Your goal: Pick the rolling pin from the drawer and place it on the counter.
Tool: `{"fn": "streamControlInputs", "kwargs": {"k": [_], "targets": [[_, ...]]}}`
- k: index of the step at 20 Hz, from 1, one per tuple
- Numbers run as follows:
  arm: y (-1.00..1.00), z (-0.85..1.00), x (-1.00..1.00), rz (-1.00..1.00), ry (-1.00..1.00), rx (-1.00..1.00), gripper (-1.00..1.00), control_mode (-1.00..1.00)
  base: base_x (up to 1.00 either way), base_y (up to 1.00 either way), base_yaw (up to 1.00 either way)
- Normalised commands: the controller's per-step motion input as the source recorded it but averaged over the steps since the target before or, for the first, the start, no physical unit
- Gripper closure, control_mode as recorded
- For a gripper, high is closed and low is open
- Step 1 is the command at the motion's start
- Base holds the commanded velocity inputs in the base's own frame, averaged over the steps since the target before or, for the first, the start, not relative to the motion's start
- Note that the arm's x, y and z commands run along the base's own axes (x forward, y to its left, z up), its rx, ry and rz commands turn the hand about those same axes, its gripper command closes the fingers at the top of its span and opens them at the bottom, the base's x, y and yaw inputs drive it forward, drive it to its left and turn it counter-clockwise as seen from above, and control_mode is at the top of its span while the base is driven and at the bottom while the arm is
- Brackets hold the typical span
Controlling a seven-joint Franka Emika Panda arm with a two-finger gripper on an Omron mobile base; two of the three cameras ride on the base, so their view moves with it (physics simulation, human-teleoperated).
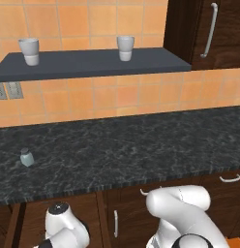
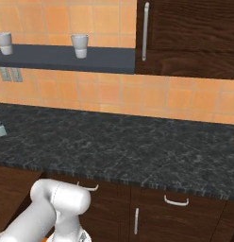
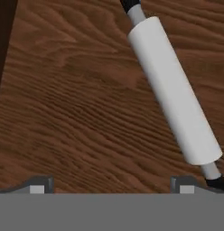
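Rolling pin [image 3: 173, 90] lies diagonally across drawer [image 3: 77, 113] floor; left side free.

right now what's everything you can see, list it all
rolling pin: one, whitish with dark handles, lying on the drawer floor, slanted in the hand view
drawer: one, brown wood inside, under the pin
counter: one, black with grey speckles, below the tiled wall
shaker: one, pale green, on the counter's left part
cups: two, white, on the shelf
shelf: one, dark grey, on the orange tiled wall
upper cabinet: one, dark brown, silver vertical handle
wall sockets: two, grey, under the shelf
pincer: one, tips wide apart above the drawer floor, pin near one tip
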Motion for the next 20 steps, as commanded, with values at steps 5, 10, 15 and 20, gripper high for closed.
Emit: {"fn": "streamControlInputs", "kwargs": {"k": [5, 10, 15, 20], "targets": [[-0.42, 0.02, 0.47, 0.10, 0.00, 0.00, -1.00, -1.00, 0.00, 0.00, 0.00], [-0.07, 0.00, 0.26, 0.08, 0.00, 0.00, -1.00, -1.00, 0.00, 0.00, 0.00], [-0.11, -0.07, 0.17, 0.05, -0.03, 0.00, -1.00, -1.00, 0.00, 0.00, 0.00], [-0.06, -0.32, 0.11, 0.05, -0.03, 0.00, -1.00, -1.00, 0.00, 0.00, 0.00]]}}
